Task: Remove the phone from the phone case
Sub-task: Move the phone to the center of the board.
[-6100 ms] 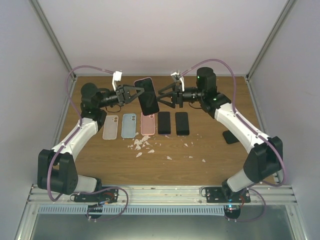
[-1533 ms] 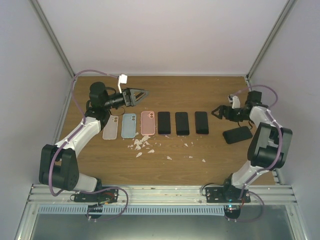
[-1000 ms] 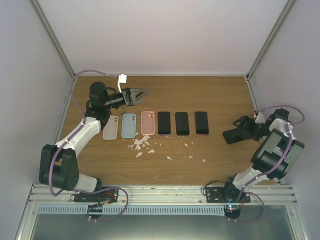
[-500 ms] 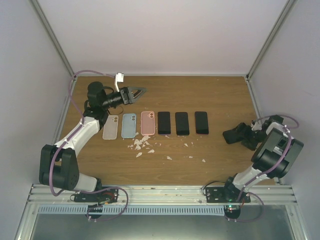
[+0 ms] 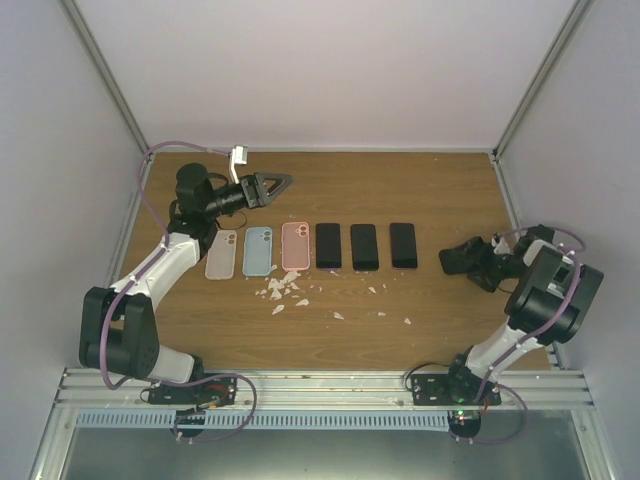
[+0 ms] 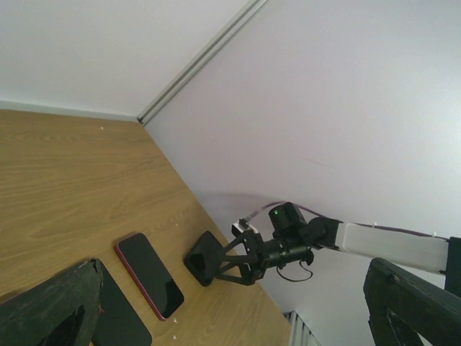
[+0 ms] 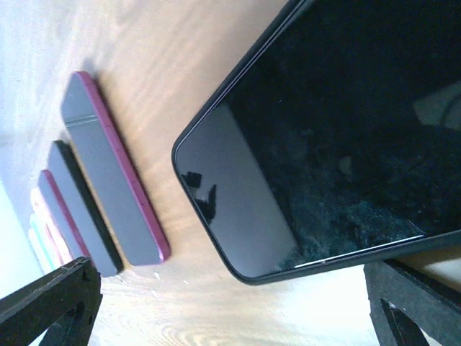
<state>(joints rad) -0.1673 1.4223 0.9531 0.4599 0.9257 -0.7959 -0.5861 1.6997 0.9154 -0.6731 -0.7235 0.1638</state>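
Right claw (image 5: 458,262) spread wide, straddling the cased phone (image 7: 324,130) near the right edge of the table (image 5: 400,190), well apart from the row of bare phones (image 5: 364,246). The phone shows a glossy black screen framed by a thin black case rim with rounded corners. Left claw (image 5: 275,184) is wide open and empty, raised at the back left.

**A:** Left arm (image 5: 160,265) and right arm (image 5: 497,347), white shells with chunky black joints?
**B:** Yep. Purple cable (image 5: 143,200) loops along each, left claw (image 5: 288,180) is a black triangle, white tag (image 5: 238,155) by its wrist.
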